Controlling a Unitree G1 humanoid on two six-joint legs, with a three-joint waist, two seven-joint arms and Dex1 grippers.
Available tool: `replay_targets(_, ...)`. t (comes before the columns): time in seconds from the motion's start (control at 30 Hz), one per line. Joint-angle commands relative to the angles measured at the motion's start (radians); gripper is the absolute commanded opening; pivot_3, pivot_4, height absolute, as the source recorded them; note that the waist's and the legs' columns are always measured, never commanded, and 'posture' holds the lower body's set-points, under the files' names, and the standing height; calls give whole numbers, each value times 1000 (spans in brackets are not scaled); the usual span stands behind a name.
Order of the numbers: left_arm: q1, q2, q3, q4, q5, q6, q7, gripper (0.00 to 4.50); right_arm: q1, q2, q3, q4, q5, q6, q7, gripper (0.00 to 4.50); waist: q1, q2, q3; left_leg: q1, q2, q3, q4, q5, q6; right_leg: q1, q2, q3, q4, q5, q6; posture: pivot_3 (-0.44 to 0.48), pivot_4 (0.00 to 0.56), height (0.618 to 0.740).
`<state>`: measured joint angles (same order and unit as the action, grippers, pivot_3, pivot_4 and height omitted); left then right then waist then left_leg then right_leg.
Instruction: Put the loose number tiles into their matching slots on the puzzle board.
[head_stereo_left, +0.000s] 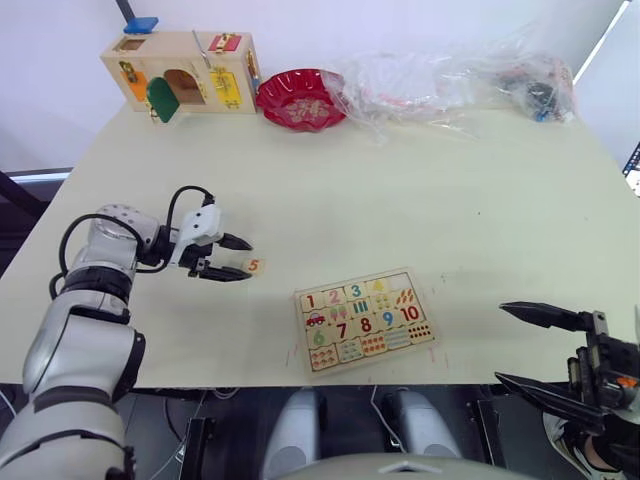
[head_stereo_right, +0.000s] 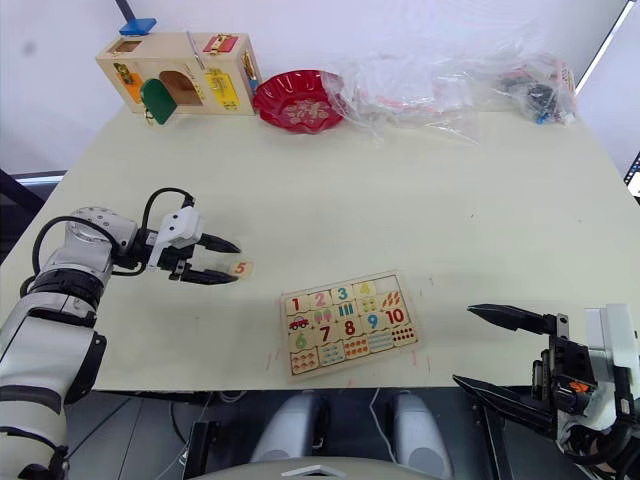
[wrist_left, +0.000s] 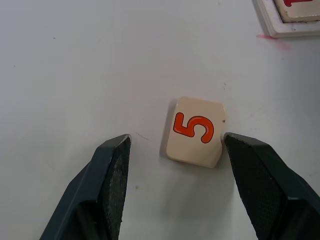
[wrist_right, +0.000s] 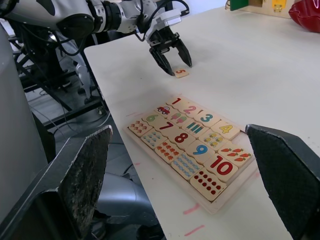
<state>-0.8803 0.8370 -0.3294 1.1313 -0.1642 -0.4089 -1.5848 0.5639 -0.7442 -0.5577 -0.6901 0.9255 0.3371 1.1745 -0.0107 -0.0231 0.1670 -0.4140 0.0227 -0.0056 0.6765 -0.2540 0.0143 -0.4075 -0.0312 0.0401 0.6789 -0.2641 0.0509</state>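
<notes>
One small square pale-wood tile with an orange 5 (wrist_left: 194, 131) lies flat on the cream surface (head_stereo_left: 400, 200), well apart from the flat pale-wood puzzle board (head_stereo_left: 366, 321), on its left side. Your left gripper (head_stereo_left: 236, 258) has its jaws open on either side of the tile, not squeezing yet, likely ready to pinch it. Your right gripper (head_stereo_left: 540, 348) waits open off the board's right. You have bare room between tile and board.

L gripper (head_stereo_right: 222, 263) open by 5 tile (head_stereo_right: 238, 268), puzzle board (head_stereo_right: 349, 323) centre, R gripper (head_stereo_right: 490, 348) open
</notes>
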Motion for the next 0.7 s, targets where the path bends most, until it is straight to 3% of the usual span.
replay_targets(0.03,-12,9,-19,25,13,-16,-30,3183,4,8,-14,-28,2,-14,-1,4500,0,0,0,0,0,0,0,0,0,0,0,0,0,0,0,0,150,740)
replay_targets(0.53,0,-2,-28,33,23,-76,-30,3183,8,22,-11,-10,-23,-25,11,4500,0,0,0,0,0,0,0,0,0,0,0,0,0,0,0,0,150,740)
replay_targets(0.63,10,0,-33,20,10,-73,-30,2575,9,24,-7,-7,-29,-28,15,4500,0,0,0,0,0,0,0,0,0,0,0,0,0,0,0,0,150,740)
replay_targets(0.7,18,6,-40,10,1,-70,-30,1890,4,22,-4,-4,-34,-28,13,4500,0,1,-1,0,0,0,0,0,0,0,0,0,0,0,0,0,150,740)
